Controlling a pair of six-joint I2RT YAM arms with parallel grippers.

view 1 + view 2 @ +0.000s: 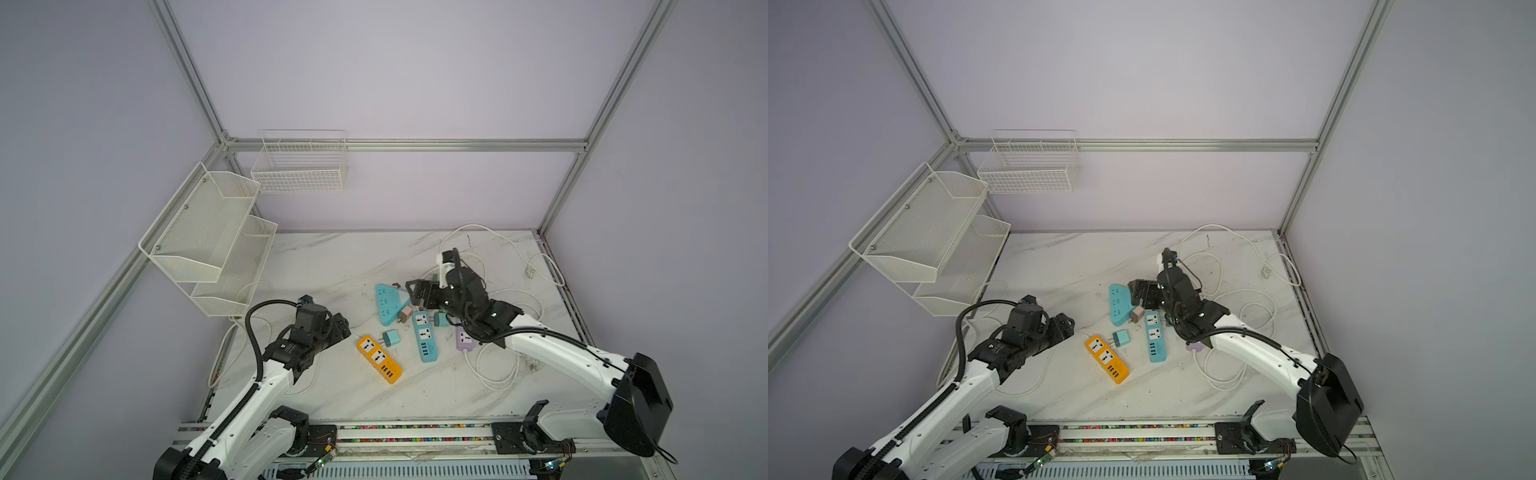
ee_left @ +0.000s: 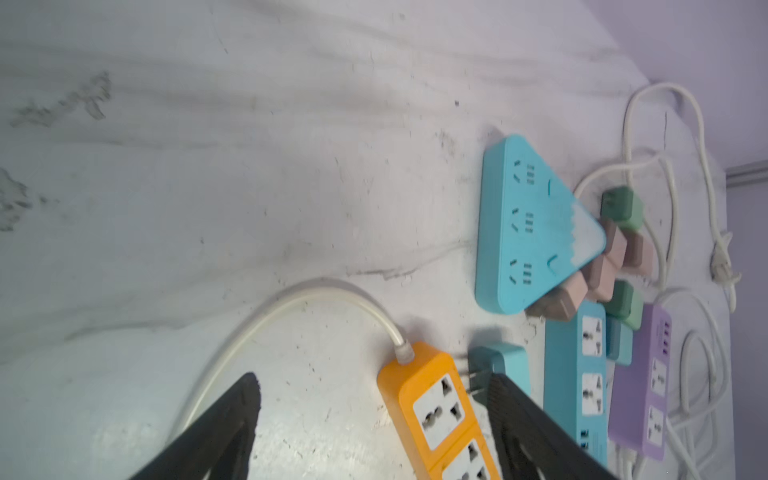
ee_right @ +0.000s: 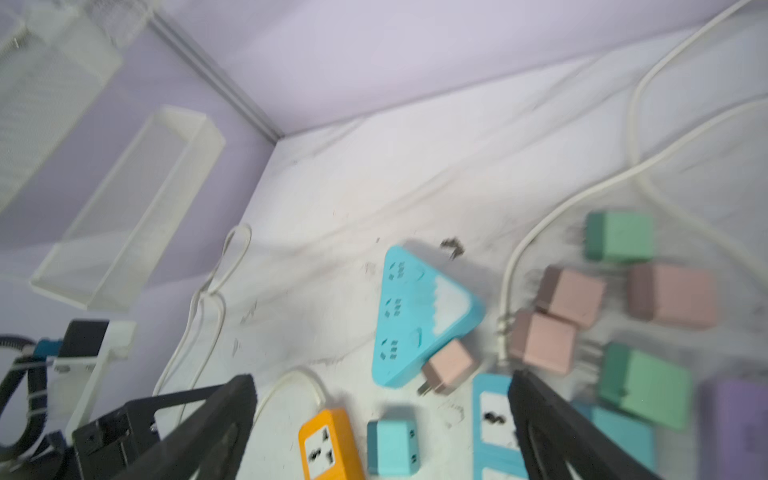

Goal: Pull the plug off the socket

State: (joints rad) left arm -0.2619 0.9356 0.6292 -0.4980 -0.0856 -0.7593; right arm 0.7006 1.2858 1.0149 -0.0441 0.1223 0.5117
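On the marble tabletop [image 1: 332, 257], mid-surface, I see the teal plug [image 1: 391, 337] just beside the orange power strip [image 1: 379, 358], seemingly unplugged, with the left gripper [image 2: 372, 380] and right gripper [image 3: 380, 376] both spread.

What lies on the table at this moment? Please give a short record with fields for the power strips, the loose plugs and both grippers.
power strips: orange strip, blue strip, triangular strip, purple strip
visible sockets: all empty
light-blue plug: loose, between orange strip and blue strip, prongs toward orange strip
pink plug: loose, at a corner of triangular strip
further plugs: other pink plugs and green plugs, loose on the table
left gripper: open, empty
right gripper: open, empty
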